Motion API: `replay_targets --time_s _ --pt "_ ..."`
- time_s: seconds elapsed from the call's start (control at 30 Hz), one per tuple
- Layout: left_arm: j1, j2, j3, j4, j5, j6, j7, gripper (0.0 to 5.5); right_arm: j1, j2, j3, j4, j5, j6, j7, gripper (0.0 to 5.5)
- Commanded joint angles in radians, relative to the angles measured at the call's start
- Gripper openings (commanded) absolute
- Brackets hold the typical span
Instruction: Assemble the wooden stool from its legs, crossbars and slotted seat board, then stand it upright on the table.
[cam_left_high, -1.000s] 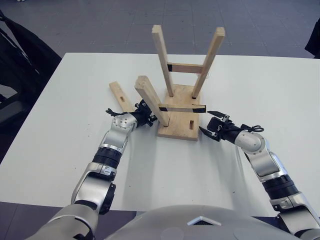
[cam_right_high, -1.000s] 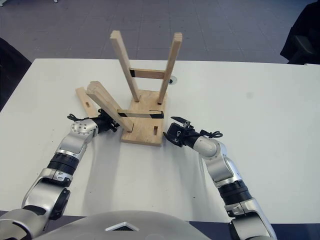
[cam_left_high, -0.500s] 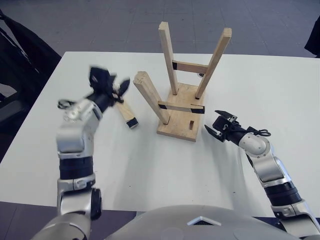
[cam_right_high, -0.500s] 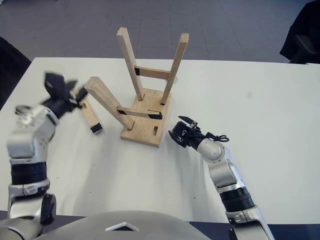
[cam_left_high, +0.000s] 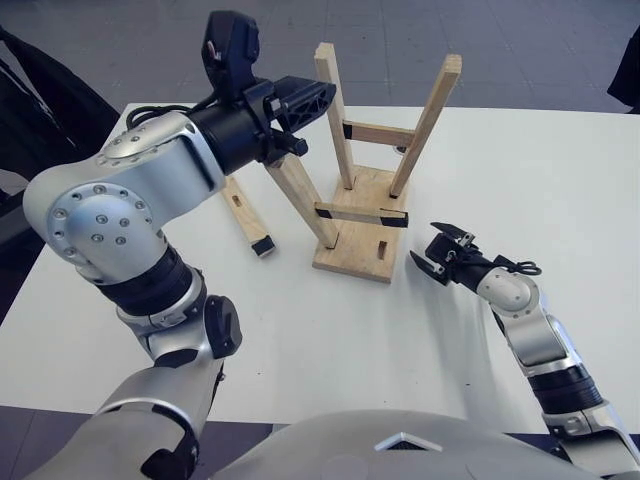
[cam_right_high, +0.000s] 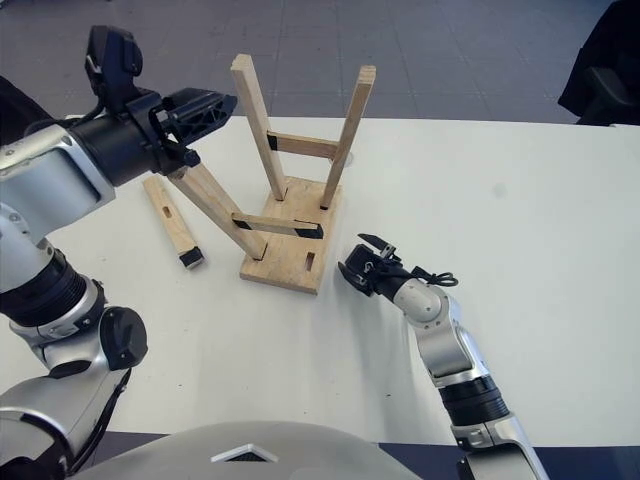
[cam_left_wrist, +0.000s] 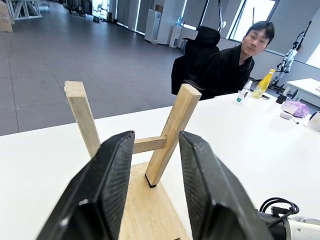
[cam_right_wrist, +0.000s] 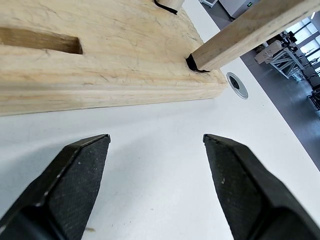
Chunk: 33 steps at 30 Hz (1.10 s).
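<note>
Closest to me, my right pincer (cam_left_high: 432, 248) hovers spread and empty, just off the seat board's (cam_left_high: 360, 250) near right corner, barely shifted. The board lies flat, underside up, so the stool is still upside down. One slot near that corner gapes empty. The third leg (cam_left_high: 300, 190) slants up and away to the board's left, its crossbar's other end still free. Whether its foot is fully home, I can't quite tell. The loose leg (cam_left_high: 245, 215) lies flat left of the board, long axis running away from me, dark end nearest. My left pincer (cam_left_wrist: 156, 137) has swung up from beside the board, fingers apart, carrying nothing, so that leg remains unfitted. Beyond, the far legs (cam_left_high: 335, 115) point up.
</note>
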Motion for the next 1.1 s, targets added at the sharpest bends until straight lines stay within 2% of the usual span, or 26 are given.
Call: replay_targets --time_s 0.03,0.17,0.23,0.3,0.4,0.47,0.53,0.57,0.63,0.87,0.93,1.1 --pt "-0.096 0.052 -0.003 0.044 0.039 -0.126 -0.037 1.64 -0.006 0.001 -0.002 -0.007 -0.004 0.004 -0.013 3.44" --pt "-0.354 0.105 0.070 0.170 0.046 -0.432 -0.120 1.64 0.001 -0.003 0.004 -0.006 -0.005 -0.002 -0.016 3.44" --pt "-0.453 0.120 0.086 0.220 0.017 -0.490 -0.126 1.64 0.008 -0.007 0.012 -0.008 -0.007 -0.008 -0.013 3.44" --pt "-0.448 0.127 0.088 0.237 -0.005 -0.494 -0.117 1.64 0.011 -0.009 0.017 -0.008 -0.008 -0.014 -0.012 3.44" --pt "-0.185 0.072 0.028 0.215 -0.031 -0.422 -0.116 1.64 0.019 -0.009 0.028 -0.009 -0.012 -0.025 -0.014 3.44" --pt "0.086 0.034 -0.119 0.220 -0.012 -0.372 -0.155 1.64 0.014 -0.004 0.034 -0.002 -0.016 -0.032 -0.019 3.44" --pt "0.302 0.036 -0.312 0.257 0.033 -0.328 -0.190 1.64 -0.010 0.006 0.031 0.023 -0.019 -0.038 -0.036 3.44" --pt "0.354 0.057 -0.402 0.248 0.062 -0.318 -0.196 1.64 -0.021 0.014 0.025 0.032 -0.019 -0.036 -0.048 3.44" --pt "0.321 0.083 -0.453 0.240 0.099 -0.326 -0.189 1.64 -0.026 0.028 0.023 0.053 -0.020 -0.037 -0.068 3.44" --pt "-0.129 0.162 -0.180 0.429 0.164 -0.634 -0.201 1.64 -0.023 0.025 0.036 0.057 -0.028 -0.039 -0.063 3.44" --pt "-0.106 0.191 -0.111 0.368 0.133 -0.643 -0.214 1.64 -0.009 0.017 0.038 0.049 -0.026 -0.038 -0.057 3.44" --pt "0.217 0.208 -0.046 0.254 0.143 -0.606 -0.186 1.64 -0.003 0.006 0.029 0.040 -0.021 -0.031 -0.048 3.44"
